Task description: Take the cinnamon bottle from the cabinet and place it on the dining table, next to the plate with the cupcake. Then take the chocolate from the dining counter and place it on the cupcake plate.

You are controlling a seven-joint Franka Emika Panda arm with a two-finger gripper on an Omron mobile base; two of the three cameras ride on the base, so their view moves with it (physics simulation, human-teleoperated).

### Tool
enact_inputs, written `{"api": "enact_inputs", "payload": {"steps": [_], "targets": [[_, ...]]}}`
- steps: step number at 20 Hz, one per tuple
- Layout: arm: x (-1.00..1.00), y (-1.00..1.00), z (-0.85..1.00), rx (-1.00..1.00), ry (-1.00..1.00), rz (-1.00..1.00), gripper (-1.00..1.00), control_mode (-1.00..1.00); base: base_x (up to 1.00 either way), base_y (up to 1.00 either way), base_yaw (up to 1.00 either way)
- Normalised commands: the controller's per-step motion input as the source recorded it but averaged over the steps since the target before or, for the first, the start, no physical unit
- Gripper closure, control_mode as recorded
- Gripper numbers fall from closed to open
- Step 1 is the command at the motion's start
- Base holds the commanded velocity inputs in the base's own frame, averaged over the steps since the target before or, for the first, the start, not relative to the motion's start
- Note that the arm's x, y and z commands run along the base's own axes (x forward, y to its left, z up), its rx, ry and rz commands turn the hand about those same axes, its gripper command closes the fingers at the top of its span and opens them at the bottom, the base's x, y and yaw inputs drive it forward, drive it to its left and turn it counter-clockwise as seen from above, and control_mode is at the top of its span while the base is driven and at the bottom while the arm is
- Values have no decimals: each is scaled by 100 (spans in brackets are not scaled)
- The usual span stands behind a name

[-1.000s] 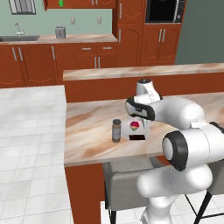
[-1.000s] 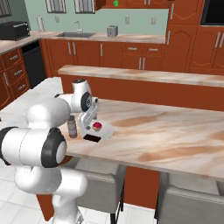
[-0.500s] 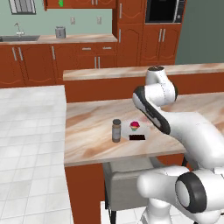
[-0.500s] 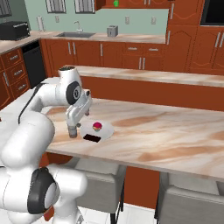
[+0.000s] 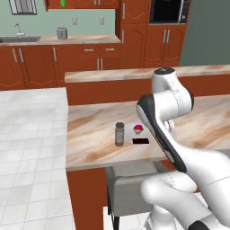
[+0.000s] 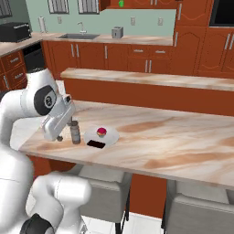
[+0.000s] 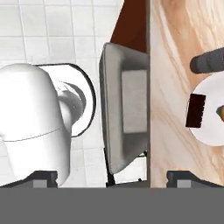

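Note:
The small white plate (image 6: 109, 136) lies on the marbled dining table (image 6: 160, 137) with the pink-topped cupcake (image 6: 101, 132) on it. The dark chocolate (image 6: 96, 144) rests flat on the plate's near rim. Just left of the plate the cinnamon bottle (image 6: 75, 131) stands upright. My gripper (image 6: 58, 137) hangs over the table's near left edge, beside the bottle, open and holding nothing. In the hand view my gripper (image 7: 113, 178) has its tips wide apart above a chair, with the chocolate (image 7: 195, 110), plate (image 7: 211, 127) and bottle (image 7: 209, 61) at the right. From the left I see the bottle (image 5: 119, 134), cupcake (image 5: 139, 130) and chocolate (image 5: 140, 141).
A grey chair seat (image 7: 124, 109) is tucked under the table's near edge, with a second chair (image 6: 201, 210) further right. A raised marbled ledge (image 6: 151, 78) runs behind the table. A green cup (image 6: 121, 3) sits in the wall cabinet (image 5: 81, 3) above the far counter.
My arm has swung up and back from over the plate to the table's near edge. The chocolate, cupcake and bottle stay where they were.

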Motion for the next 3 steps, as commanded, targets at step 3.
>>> {"api": "enact_inputs", "payload": {"steps": [3], "targets": [[-100, 32, 1, -8, -6, 11, -100, -100, 0, 0, 0]]}}
